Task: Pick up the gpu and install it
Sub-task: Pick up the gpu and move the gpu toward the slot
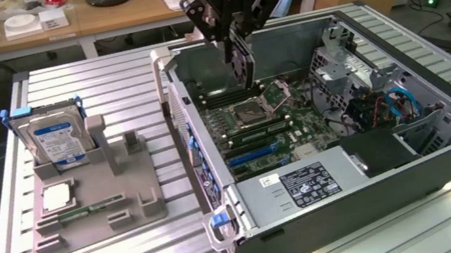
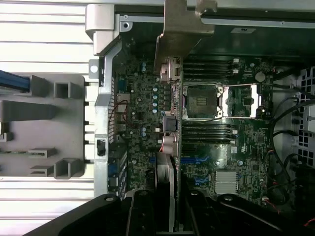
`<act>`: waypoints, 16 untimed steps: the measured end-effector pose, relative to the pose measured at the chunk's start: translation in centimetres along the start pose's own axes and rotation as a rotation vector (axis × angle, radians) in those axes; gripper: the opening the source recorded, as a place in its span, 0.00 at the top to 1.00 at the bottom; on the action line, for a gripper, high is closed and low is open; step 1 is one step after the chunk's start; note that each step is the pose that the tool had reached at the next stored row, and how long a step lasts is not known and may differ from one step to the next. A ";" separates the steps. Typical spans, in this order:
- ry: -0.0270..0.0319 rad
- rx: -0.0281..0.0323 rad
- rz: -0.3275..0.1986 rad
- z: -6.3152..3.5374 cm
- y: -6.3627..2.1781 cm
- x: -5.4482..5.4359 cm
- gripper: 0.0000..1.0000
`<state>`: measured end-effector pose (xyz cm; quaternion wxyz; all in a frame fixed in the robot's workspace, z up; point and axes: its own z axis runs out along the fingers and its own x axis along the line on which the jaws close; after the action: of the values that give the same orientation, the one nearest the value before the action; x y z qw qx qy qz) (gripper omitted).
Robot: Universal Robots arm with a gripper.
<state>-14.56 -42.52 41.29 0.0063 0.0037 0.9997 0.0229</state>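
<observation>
Currently the gripper (image 1: 234,37) is clamping the gpu (image 1: 245,68), its fingers pressing on the two flat faces. The card is hanging upright on edge below the claw. It is hovering over the open computer case (image 1: 401,190), above the far part of the motherboard (image 1: 299,124) and just beyond the processor socket (image 1: 250,110). The lower edge is looking clear of the board and is not sitting in any slot.

In the wrist view the gpu (image 2: 170,123) is showing edge-on. It is running from the gripper (image 2: 167,209) out to its silver bracket (image 2: 172,44) at the end away from the claw. Black fingers (image 2: 142,216) are sitting on either side of the card. The processor socket (image 2: 202,101) is lying just beside the card's line. The blue slots (image 1: 254,156) are lying nearer the power supply box (image 1: 262,206), apart from the card.

On the exterior view's left, a hard drive (image 1: 53,138) is standing upright in a gray holder (image 1: 102,212) on the slatted metal table (image 1: 108,84), beside the case. A small square chip (image 1: 56,196) and a memory stick (image 1: 83,209) are lying flat in that holder.
</observation>
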 end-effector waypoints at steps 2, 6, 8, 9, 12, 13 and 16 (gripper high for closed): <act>0.0000 0.0000 0.000 0.00 0.00 -0.3 0.72; 0.0000 0.0000 0.000 0.01 0.00 -0.8 0.72; 0.0000 0.0000 0.000 0.02 0.01 -1.1 0.72; 0.0001 0.0000 0.000 0.02 0.01 -1.3 0.72; 0.0000 0.0000 -0.001 0.05 0.01 -1.7 0.72; 0.0001 0.0000 -0.001 0.06 0.01 -1.8 0.72; 0.0002 -0.0001 -0.004 0.08 0.01 -2.2 0.72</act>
<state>-12.35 -42.52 41.24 0.0062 0.0019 0.9997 0.0229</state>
